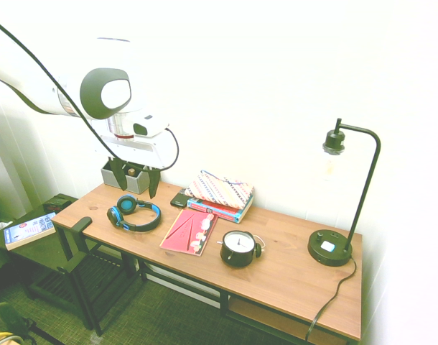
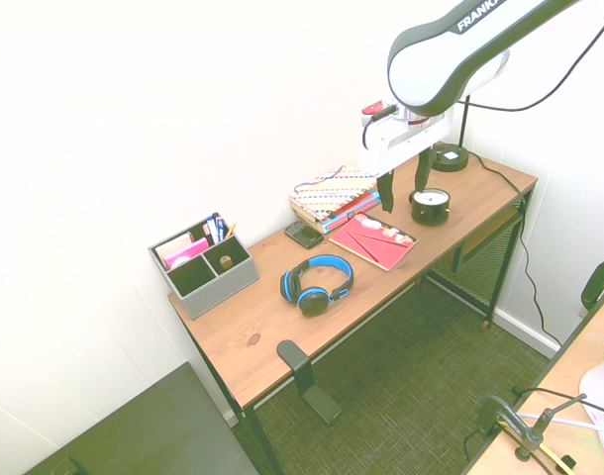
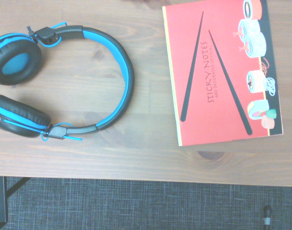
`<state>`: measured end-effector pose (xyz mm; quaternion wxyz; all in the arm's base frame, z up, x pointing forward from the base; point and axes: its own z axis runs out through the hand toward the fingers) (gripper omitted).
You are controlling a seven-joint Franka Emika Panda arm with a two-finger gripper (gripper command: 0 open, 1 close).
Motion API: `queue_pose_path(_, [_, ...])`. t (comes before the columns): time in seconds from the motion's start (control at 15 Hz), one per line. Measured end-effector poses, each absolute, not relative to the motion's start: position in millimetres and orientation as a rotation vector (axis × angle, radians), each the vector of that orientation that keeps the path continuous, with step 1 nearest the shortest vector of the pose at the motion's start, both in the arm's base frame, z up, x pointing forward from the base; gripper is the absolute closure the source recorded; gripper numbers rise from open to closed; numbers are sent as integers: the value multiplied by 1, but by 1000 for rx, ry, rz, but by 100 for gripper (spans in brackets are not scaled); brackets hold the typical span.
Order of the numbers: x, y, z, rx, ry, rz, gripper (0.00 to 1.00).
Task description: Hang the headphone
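Spread wide and empty: end effector (image 1: 136, 183) hanging in the upper left of the first exterior view, above the desk (image 1: 291, 273), touching nothing.

Directly beneath it in that view, lying flat on the wood: the headphone (image 1: 151, 217), ear cups folded toward each other, band arching toward the red sticky-note pad (image 1: 190, 231). Same layout in the wrist view: headphone (image 3: 122, 76) at left, pad (image 3: 222, 72) at right, apart but near.

Likely hanging point: the black hook (image 2: 300, 361) clamped to the desk's front edge, bottom centre of the second exterior view, unoccupied.

Possible trouble from here:
- Closing on the rounded band off-centre, and so squeezing it out sideways instead of gripping it.
- Coming down too far toward the right of the wrist view and nipping the pad's edge along with the band.
- Lifting by the band and letting the hinged ear cups swing, tilting the load and loosening the hold.
- Missing the narrow hook on approach, or releasing with the band only half seated, and so dropping the headphone to the floor beyond the desk edge.
- Sweeping wide and nudging the grey organizer (image 2: 203, 262) or the alarm clock (image 2: 430, 205).
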<state>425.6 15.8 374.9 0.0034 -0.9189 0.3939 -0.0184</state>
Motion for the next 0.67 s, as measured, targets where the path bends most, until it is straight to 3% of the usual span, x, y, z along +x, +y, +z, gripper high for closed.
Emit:
queue_pose_path(0.33, [432,18,365,-2865,1232,-62,0])
queue_pose_path(0.67, [475,41,304,-2785,1264,-68,0])
